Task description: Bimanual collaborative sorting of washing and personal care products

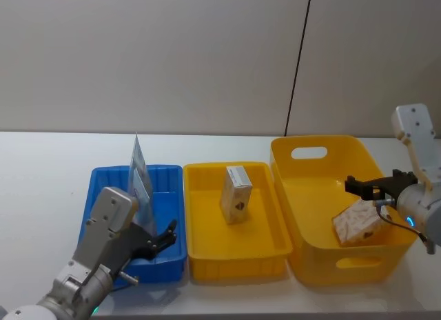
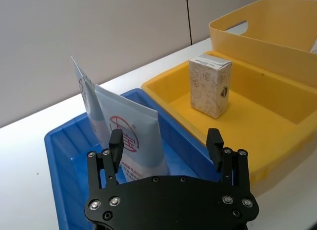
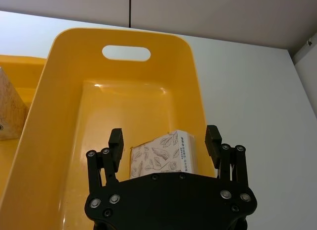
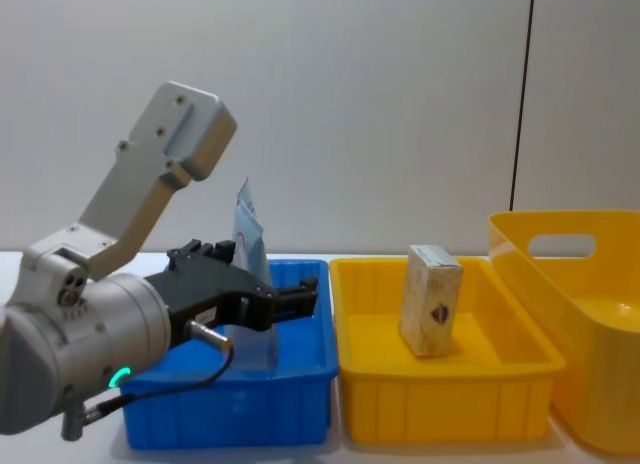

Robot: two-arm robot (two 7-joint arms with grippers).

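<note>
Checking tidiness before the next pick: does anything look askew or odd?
Nothing spilled or damaged. One cream-tan cardboard box lies tilted by the right wall of the big yellow handled basket, near the open right end effector, whereas the other box stands on end in the yellow plastic tray.

No wording could be read. The front tube in the blue tray carried a red ring emblem above lines of red print, too small to make out. The box in the yellow tray bore a dark diamond mark
</note>
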